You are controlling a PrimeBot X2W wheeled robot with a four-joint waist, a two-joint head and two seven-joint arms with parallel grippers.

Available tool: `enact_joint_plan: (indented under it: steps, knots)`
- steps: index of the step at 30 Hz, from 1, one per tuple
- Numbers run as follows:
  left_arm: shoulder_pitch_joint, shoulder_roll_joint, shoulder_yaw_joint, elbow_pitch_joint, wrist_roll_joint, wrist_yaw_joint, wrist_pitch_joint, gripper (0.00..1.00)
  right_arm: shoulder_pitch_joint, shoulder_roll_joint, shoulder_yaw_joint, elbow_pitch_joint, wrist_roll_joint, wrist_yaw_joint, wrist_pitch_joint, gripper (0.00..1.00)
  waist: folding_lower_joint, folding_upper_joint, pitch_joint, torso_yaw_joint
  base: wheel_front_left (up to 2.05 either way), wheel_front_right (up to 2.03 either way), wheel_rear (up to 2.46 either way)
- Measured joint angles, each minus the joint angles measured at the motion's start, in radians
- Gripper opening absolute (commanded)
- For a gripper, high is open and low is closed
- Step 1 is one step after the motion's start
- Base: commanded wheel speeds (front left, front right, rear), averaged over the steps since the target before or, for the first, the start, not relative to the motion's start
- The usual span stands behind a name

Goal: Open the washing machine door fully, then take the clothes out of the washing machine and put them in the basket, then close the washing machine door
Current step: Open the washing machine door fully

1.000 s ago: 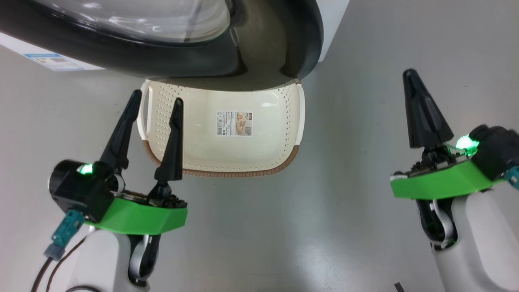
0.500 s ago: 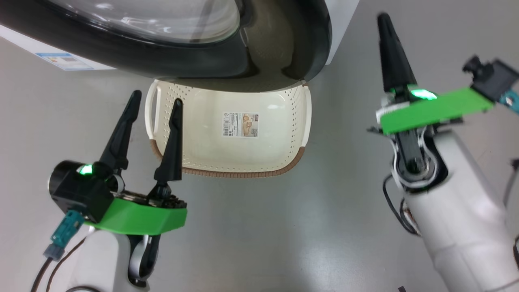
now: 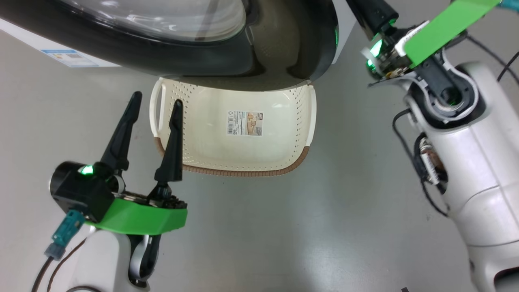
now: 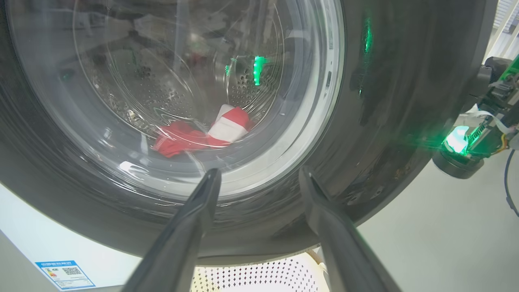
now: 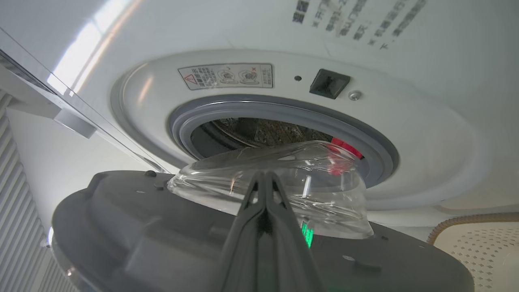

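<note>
Nearest you, your left gripper (image 3: 157,98) is hovering above the grey floor (image 3: 284,235). Its two dark fingers are spread wide with nothing between them, and its tips are pointing towards the left side of the basket (image 3: 243,172). The basket is sitting empty on the floor just beyond, showing a paper label (image 3: 246,123) on its bottom, with its far end tucked under the washing machine door (image 3: 121,44).

The door is hanging partly open above the basket, its glossy black rim facing you. Your right gripper (image 5: 264,175) is reaching in behind it, fingers pressed together and gripping nothing. In the right wrist view they are lying along the door's grey inner face with the tips at the foot of the glass bowl, though you cannot tell whether they are touching it.

Through the glass in the left wrist view, the clothes (image 4: 190,138) are lying at the bottom of the steel drum, red with a white panel. Farthest back, the washing machine (image 5: 425,134) is showing its grey gasket (image 5: 284,109) and a small blue label (image 3: 69,57) at a lower corner.
</note>
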Motion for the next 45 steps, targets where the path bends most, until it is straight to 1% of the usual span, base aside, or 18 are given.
enact_joint_plan:
  steps: [5, 8, 13, 19, 25, 40, 45]
  knots:
    - [0.0, 0.0, -0.003, 0.007, -0.007, 0.0, 0.0, 1.0, -0.02, -0.026, 0.018, -0.003, 0.046, 0.0, 0.131, 0.0, 0.0, 0.0, -0.002, 0.008, 0.0, 0.0, 0.0]
    - [0.0, 0.0, -0.002, 0.011, -0.009, 0.0, 0.0, 1.0, -0.025, -0.038, 0.032, -0.016, 0.045, 0.0, 0.173, 0.0, 0.0001, 0.0, -0.003, 0.01, 0.0, 0.0, 0.0]
    - [0.0, 0.0, -0.003, 0.011, -0.025, 0.0, 0.0, 1.0, -0.025, -0.056, 0.05, -0.047, 0.035, 0.0, 0.221, 0.0, 0.0, 0.0, -0.006, 0.012, 0.0, 0.0, 0.0]
    - [0.0, 0.0, -0.004, 0.015, -0.026, 0.0, 0.0, 1.0, -0.016, -0.056, 0.069, -0.079, 0.032, -0.002, 0.265, 0.0, 0.0, 0.0, -0.021, 0.017, 0.0, 0.0, 0.0]
    - [0.006, 0.0, -0.002, 0.018, -0.04, 0.0, 0.0, 1.0, 0.025, -0.057, 0.083, -0.088, 0.027, -0.002, 0.298, 0.0, 0.0, 0.0, -0.051, 0.031, 0.0, 0.0, 0.0]
    - [0.095, 0.0, 0.007, 0.037, -0.052, 0.002, 0.0, 1.0, 0.162, -0.059, 0.151, -0.105, 0.04, -0.002, 0.441, 0.0, 0.0, 0.0, -0.167, 0.091, 0.0, 0.0, 0.0]
    - [0.132, 0.0, 0.002, 0.048, -0.058, 0.012, 0.0, 1.0, 0.216, -0.053, 0.179, -0.096, 0.044, -0.002, 0.48, 0.0, 0.0, 0.0, -0.224, 0.122, 0.0, 0.0, 0.0]
